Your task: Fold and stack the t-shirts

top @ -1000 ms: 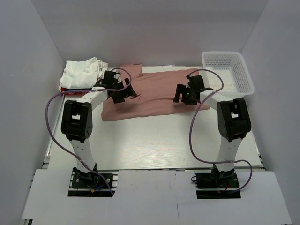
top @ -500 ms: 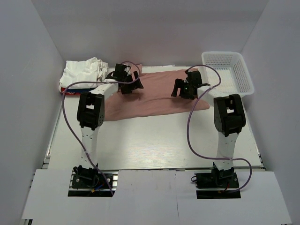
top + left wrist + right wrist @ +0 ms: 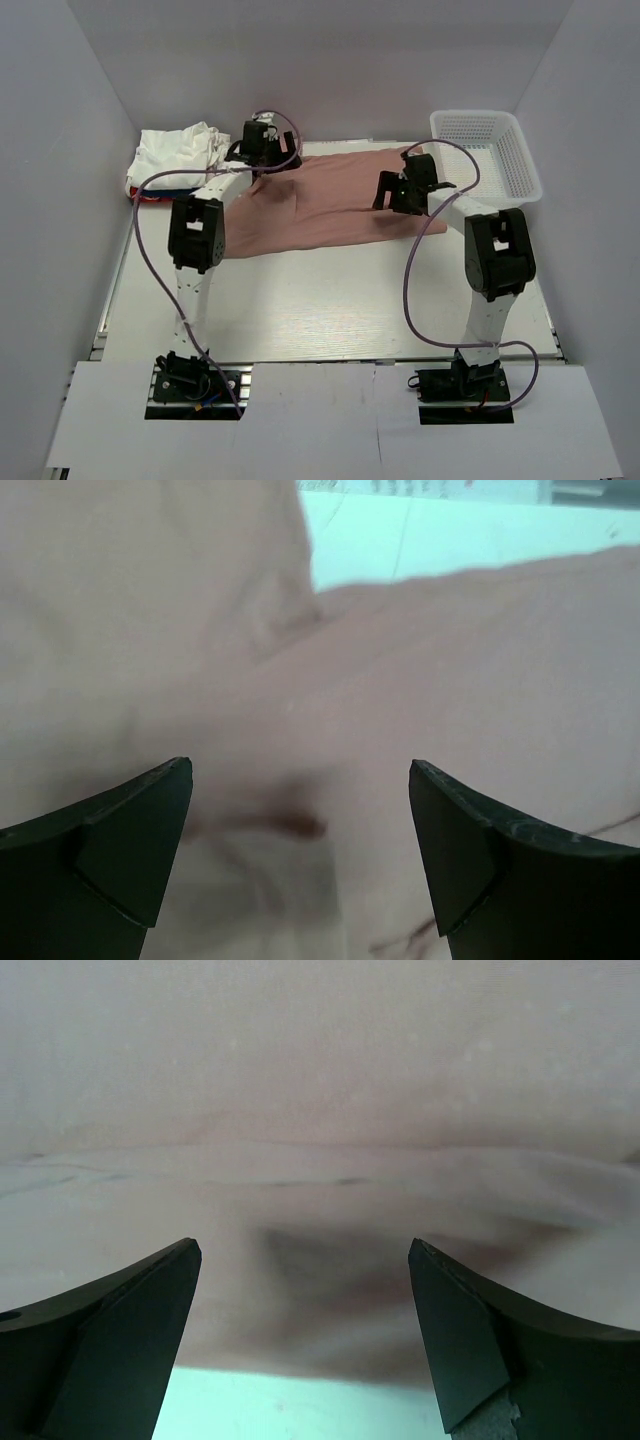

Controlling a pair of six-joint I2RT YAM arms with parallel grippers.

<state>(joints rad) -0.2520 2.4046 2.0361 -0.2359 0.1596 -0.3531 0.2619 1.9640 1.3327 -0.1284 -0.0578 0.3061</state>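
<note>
Bare tabletop is seen on the near side of both end effectors. The left end effector is held with its fingers spread wide; in its wrist view pink cloth fills the gap between the two dark fingertips. The right end effector is likewise spread, with cloth beneath it and a strip of tabletop showing at its near edge.

The pink t-shirt is laid out flat under both end effectors and spans the space between them. Soft creases are seen in it beneath the left one and a long fold line beneath the right one. Whether the fingertips touch the cloth cannot be told.

To the left of the left end effector, a heap of white t-shirts is piled, with a red t-shirt showing at its near edge. To the right of the right end effector and farther back, a white basket is placed.
</note>
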